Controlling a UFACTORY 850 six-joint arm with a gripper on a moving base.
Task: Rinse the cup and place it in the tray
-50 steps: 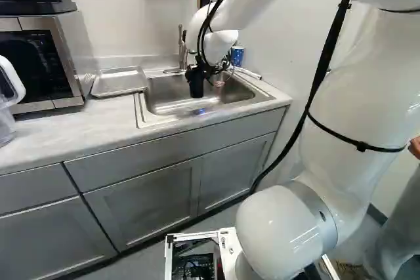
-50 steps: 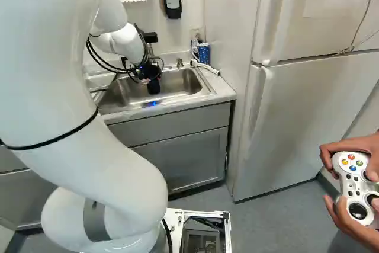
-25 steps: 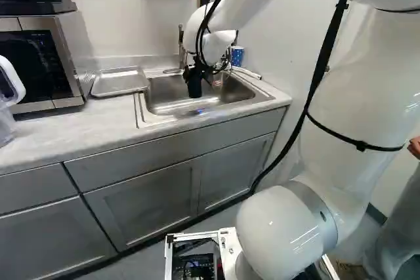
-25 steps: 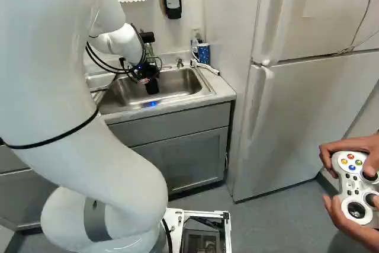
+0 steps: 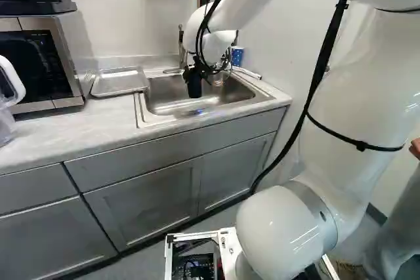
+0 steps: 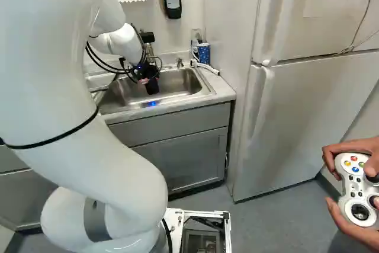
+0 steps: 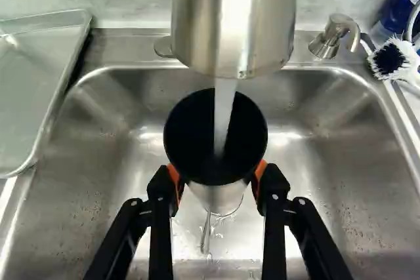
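Note:
In the right base view my gripper (image 6: pixel 144 80) is small, over the sink basin (image 6: pixel 180 83); the cup is hard to make out there. Seen from the wrist, the gripper (image 7: pixel 217 181) is shut on the cup (image 7: pixel 197 126), an orange pad against either side. The cup is dark inside, with a silvery wall below its rim, and its mouth faces the camera. Water runs from the metal faucet (image 7: pixel 262 18) into it. A flat metal tray (image 7: pixel 39 77) lies beside the sink; in the left base view the tray (image 5: pixel 120 82) is left of the basin.
Beyond the tray stands a microwave (image 5: pixel 46 63), with a clear pitcher (image 5: pixel 8 106) near it. A soap dispenser (image 7: pixel 331 36) and a white brush (image 7: pixel 397 63) are behind the sink's far corner. A blue cup (image 6: pixel 204 53) stands there too, near the fridge (image 6: pixel 296 105).
The end of my arm has shifted slightly left over the sink in both base views, mostly in the earlier half second. The base has not moved.

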